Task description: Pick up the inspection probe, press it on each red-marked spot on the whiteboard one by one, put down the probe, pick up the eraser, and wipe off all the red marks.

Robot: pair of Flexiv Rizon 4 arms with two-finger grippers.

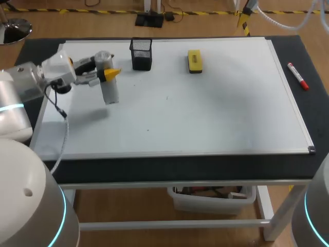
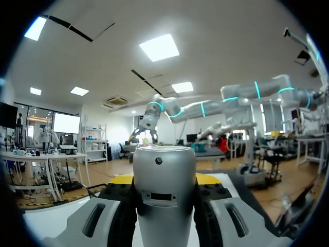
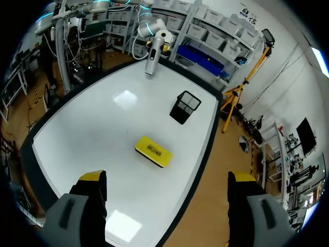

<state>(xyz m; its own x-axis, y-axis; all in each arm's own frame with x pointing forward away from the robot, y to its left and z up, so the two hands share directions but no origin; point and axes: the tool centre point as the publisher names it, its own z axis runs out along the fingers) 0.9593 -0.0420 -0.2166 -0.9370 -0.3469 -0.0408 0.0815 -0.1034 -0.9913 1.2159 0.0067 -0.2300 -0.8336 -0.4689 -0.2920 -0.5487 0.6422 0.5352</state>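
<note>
left gripper (image 2: 164, 180) clamped on inspection probe (image 1: 110, 91) near whiteboard (image 1: 216, 113) left edge, mesh cup (image 1: 141, 54) close by | right gripper (image 3: 167, 180) spread wide, holding nothing, eraser (image 3: 153, 151) ahead, well apart from probe

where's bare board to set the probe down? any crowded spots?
Free: the middle and near half of the whiteboard, from the eraser to the near frame, and the stretch between eraser and red marker. Crowded: the far-left corner, where the left hand holds the probe beside the mesh holder.
</note>
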